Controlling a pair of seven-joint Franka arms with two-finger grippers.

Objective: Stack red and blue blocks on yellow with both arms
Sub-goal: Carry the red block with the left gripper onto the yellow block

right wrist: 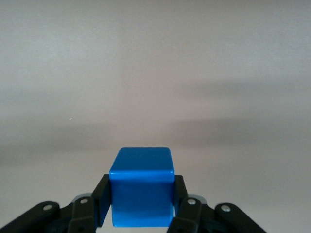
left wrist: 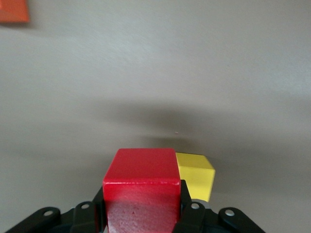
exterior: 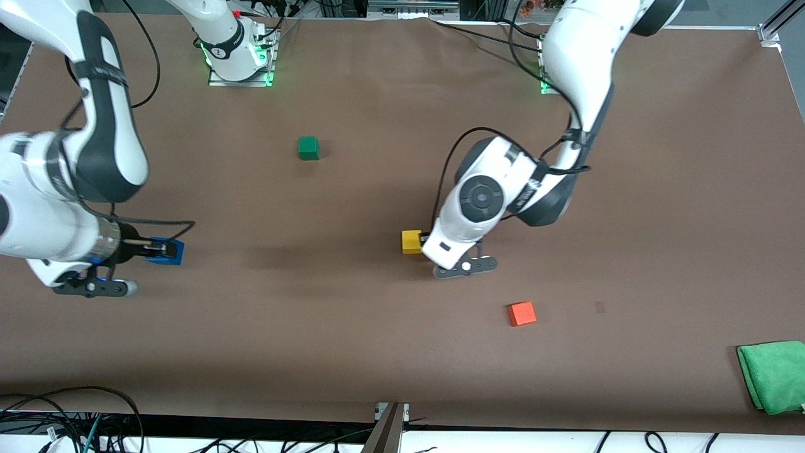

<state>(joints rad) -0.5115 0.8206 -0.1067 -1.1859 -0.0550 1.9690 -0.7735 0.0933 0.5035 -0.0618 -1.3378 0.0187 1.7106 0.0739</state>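
Note:
My left gripper (left wrist: pixel 141 206) is shut on the deep red block (left wrist: pixel 141 187), with a black finger (left wrist: pixel 186 204) pressed to each side. The yellow cube (left wrist: pixel 195 175) sits on the table close beside and below the red block, partly covered by it; I cannot tell if they touch. From the front, the yellow cube (exterior: pixel 411 241) peeks out at the left arm's hand, which hides the red block. My right gripper (right wrist: pixel 142 206) is shut on the bright blue block (right wrist: pixel 142 191), and it (exterior: pixel 165 250) is at the right arm's end of the table.
An orange-red cube (exterior: pixel 522 313) lies nearer the front camera than the yellow cube, also seen as the orange cube (left wrist: pixel 13 10). A dark green cube (exterior: pixel 308 148) sits farther back, toward the bases. A folded green cloth (exterior: pixel 775 375) lies at the near corner of the left arm's end.

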